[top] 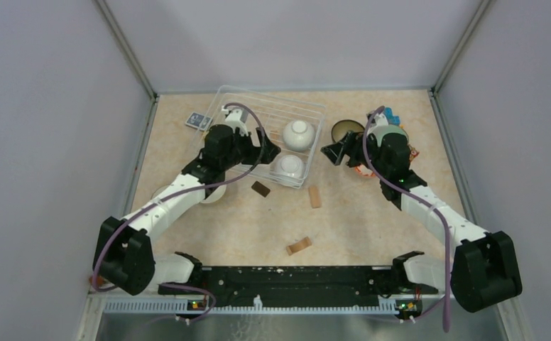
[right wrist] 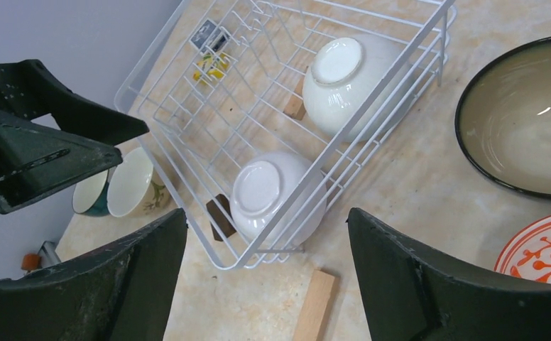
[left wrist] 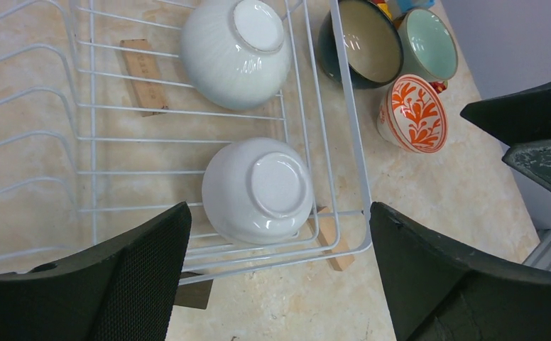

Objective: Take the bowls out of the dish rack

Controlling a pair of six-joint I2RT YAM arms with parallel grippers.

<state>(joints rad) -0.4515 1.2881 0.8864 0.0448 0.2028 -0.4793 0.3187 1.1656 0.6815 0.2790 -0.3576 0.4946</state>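
Two white bowls (left wrist: 257, 190) upside-down in dish rack (left wrist: 351, 128)

Right-edge crop on dark bowl (right wrist: 521, 121), corner crop on orange-patterned bowl (right wrist: 542, 250); overhead, left arm (top: 180, 192) hides left part of dish rack (top: 276, 106).

The top camera looked down from above and behind me. Both wrist cameras looked closely at the same dish rack (left wrist: 349, 121) and its white bowls (right wrist: 269, 192).

Two bowls (left wrist: 257, 188) sit inside the dish rack (left wrist: 351, 128).
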